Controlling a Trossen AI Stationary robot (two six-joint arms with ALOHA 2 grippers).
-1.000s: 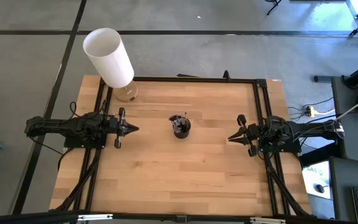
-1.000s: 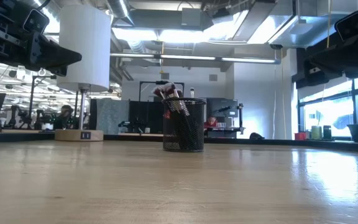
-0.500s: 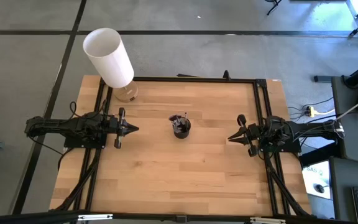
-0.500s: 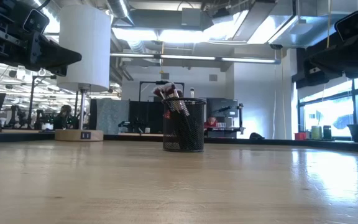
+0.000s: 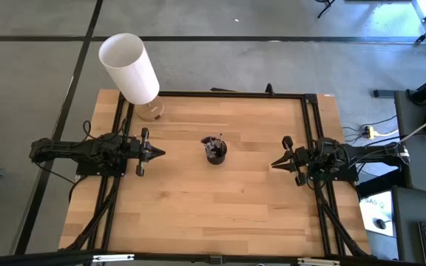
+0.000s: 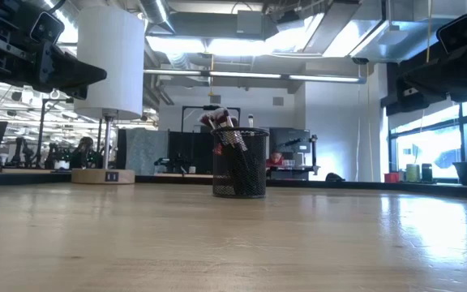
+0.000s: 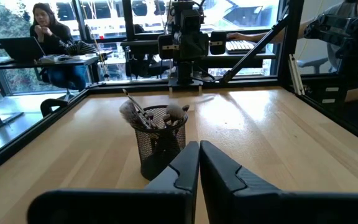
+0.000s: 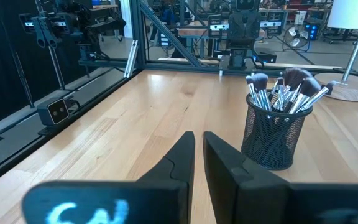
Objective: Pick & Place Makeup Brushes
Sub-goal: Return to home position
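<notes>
High view is showing the wooden worktop [image 5: 220, 214] with a small black mesh cup [image 5: 217, 157] standing near its middle. The makeup brushes [image 5: 212, 142] are all sitting inside that cup, with their handles down and their bristle tips sticking up over the rim. Some tips are looking pale and some are looking dark and fluffy. In the right wrist view the handles are shining silver, and the brushes are leaning outward a little, like a fan.

The left claw [image 5: 160, 154] is hanging over the left side of the worktop, well apart from the cup, and it is pointing straight at the cup. Its two fingers are lying close together with only a thin slit between them, and they are gripping nothing. The right claw [image 5: 274, 164] is hanging over the right side, also well apart from the cup, and it is pointing back toward it. This claw is narrow too, with just a thin gap between its fingers, and it is carrying nothing. The cup is sitting between the two claws.

A tall lamp [image 5: 129, 68] with a white shade is standing at the back left corner of the worktop. In the left wrist view a person [image 7: 48, 31] is sitting at a desk with a laptop, in the room beyond the worktop
</notes>
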